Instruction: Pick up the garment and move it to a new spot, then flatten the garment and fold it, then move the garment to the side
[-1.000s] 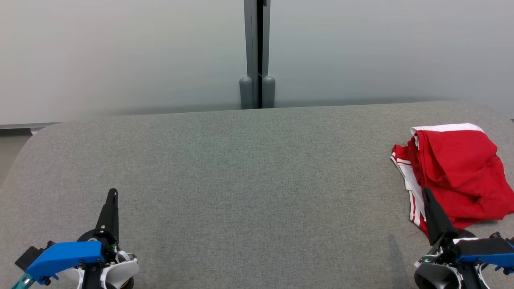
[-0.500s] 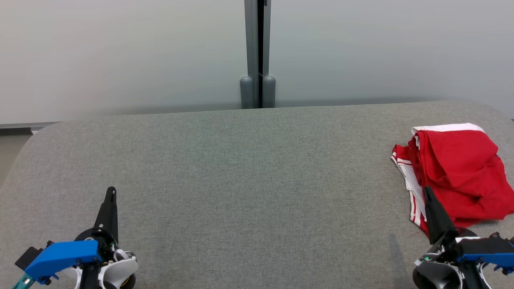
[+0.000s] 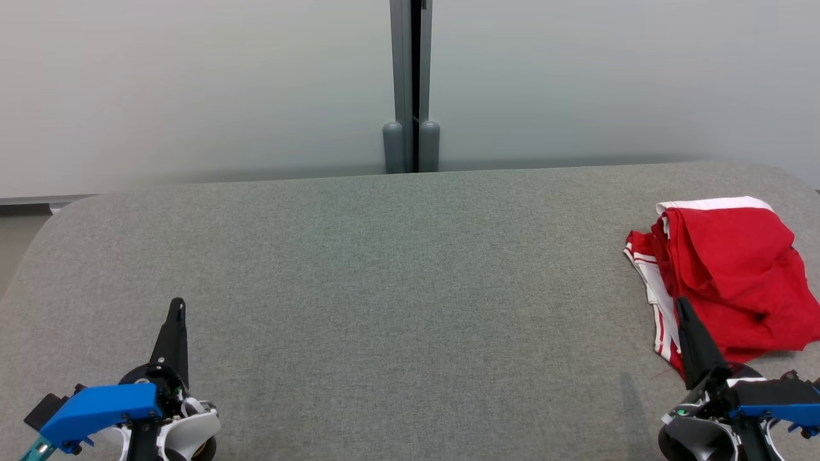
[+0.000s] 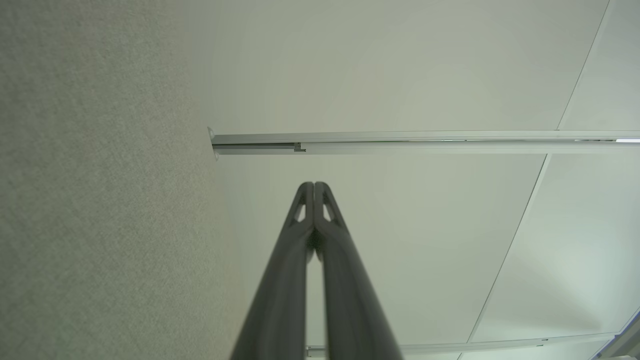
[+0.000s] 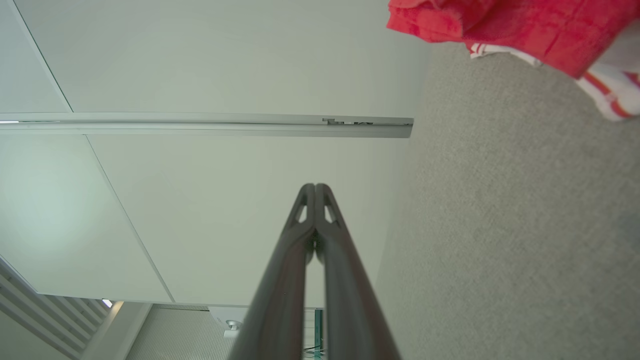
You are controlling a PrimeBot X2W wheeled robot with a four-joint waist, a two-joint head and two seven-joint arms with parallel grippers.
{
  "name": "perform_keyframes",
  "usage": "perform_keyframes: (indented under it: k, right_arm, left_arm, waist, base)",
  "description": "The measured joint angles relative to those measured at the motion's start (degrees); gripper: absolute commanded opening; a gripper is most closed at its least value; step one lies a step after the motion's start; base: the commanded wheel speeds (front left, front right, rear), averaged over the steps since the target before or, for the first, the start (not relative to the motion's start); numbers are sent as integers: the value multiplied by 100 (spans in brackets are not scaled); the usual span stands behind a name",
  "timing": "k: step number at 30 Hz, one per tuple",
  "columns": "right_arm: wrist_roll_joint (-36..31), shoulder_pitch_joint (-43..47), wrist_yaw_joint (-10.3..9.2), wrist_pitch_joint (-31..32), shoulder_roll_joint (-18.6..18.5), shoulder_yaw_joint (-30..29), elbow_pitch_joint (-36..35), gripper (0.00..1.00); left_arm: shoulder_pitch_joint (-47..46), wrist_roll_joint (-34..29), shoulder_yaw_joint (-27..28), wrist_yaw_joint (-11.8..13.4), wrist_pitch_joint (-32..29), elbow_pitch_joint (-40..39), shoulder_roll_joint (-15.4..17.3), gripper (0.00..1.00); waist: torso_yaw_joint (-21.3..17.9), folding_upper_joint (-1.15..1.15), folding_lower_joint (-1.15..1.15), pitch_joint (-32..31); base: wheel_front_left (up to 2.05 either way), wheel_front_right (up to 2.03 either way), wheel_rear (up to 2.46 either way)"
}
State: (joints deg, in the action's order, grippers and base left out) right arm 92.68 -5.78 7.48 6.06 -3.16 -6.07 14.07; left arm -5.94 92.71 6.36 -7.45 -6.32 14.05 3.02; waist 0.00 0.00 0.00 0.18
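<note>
The garment (image 3: 730, 275) lies at the bench's (image 3: 410, 269) right edge, about midway between the near and far sides. It is a red heap with white striped trim, doubled over itself but rumpled. That fits two readings: a loose pile waiting to be carried off, or a rough fold already set aside. I can't settle which from here.

Both sets of jaws are pressed together and hold nothing. My left gripper (image 3: 177, 306) sits over the near left corner, well apart from the cloth. My right gripper (image 3: 680, 305) sits at the near right, and from the head its tip crosses the garment's near hem. From the right wrist the cloth (image 5: 505, 25) lies off to one side of the fingers, so I judge there is no contact.

Either way, I'd lift the right arm clear before swinging it, because that striped hem would snag easily.
</note>
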Motion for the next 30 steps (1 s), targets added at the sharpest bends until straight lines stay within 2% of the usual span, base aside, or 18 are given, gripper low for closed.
perform_keyframes:
  k: [30]
  right_arm:
    - [-2, -1, 0, 18, 7, -15, 0, 0]
  left_arm:
    - [-1, -2, 10, 0, -9, 0, -4, 0]
  waist:
    - [0, 0, 0, 0]
  base:
    - [0, 0, 0]
